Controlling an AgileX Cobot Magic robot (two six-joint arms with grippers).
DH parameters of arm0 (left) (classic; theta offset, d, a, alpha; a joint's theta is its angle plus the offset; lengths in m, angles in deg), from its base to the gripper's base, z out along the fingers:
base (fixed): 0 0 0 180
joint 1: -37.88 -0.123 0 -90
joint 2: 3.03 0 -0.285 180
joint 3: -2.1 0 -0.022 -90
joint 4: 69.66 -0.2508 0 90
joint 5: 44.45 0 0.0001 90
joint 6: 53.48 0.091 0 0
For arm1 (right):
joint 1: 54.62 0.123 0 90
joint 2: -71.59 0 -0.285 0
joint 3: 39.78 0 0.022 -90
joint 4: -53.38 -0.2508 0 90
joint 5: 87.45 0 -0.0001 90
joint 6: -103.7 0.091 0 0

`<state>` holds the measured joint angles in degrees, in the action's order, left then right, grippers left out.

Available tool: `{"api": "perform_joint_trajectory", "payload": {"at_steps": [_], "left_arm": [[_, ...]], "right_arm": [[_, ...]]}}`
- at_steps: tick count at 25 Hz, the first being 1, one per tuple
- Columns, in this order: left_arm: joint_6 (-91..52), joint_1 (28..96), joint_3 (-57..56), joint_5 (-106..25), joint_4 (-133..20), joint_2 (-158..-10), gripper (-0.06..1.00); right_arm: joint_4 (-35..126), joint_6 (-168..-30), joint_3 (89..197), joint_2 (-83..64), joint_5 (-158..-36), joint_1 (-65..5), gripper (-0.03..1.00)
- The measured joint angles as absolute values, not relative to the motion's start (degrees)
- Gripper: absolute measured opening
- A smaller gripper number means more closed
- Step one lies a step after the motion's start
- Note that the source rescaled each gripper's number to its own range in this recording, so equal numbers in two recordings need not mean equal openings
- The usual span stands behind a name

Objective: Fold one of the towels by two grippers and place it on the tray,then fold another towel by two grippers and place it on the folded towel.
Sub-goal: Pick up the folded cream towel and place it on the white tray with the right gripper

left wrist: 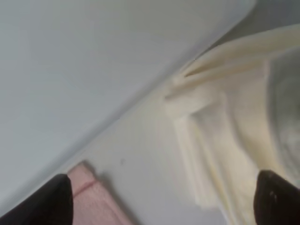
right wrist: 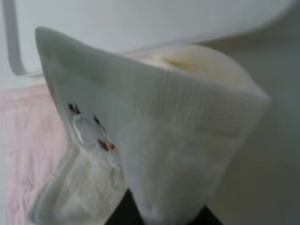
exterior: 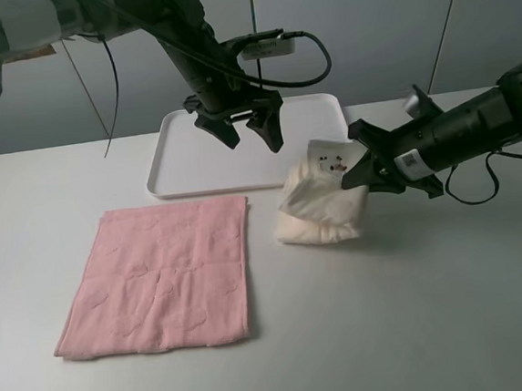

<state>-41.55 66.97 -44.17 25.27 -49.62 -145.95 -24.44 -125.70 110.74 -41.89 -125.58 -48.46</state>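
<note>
The cream-white towel [exterior: 321, 204] lies bunched and folded on the table just off the tray's front right corner, one edge raised. My right gripper [exterior: 361, 170] is shut on that raised edge, by the small cartoon-face mark [right wrist: 91, 133]. In the right wrist view the towel [right wrist: 178, 126] fills the frame, with the gripper [right wrist: 161, 216] dark under its edge. The left gripper [exterior: 244, 131] hangs open over the white tray [exterior: 180, 161], holding nothing. Its fingertips [left wrist: 54, 201] are left of the cream towel [left wrist: 225, 140]. The pink towel [exterior: 158, 276] lies flat at front left.
The tray [left wrist: 93, 61] sits at the back middle of the white table, with nothing on it. The pink towel's corner [left wrist: 91, 187] lies just in front of the tray's rim. A grey wall stands behind the table.
</note>
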Motion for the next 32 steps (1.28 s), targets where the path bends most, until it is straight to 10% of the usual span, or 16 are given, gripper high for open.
{"api": "perform_joint_trajectory", "payload": {"at_steps": [8,32], "left_arm": [[-36.4,62.1,-40.9,25.3,-44.2,-137.8,1.00],[-28.2,48.0,-17.1,25.2,-38.7,-123.1,1.00]], "right_arm": [[0.4,-104.5,130.9,-41.4,-134.4,-48.5,0.08],[-10.7,-99.5,176.8,-79.8,-137.9,-42.4,0.08]]}}
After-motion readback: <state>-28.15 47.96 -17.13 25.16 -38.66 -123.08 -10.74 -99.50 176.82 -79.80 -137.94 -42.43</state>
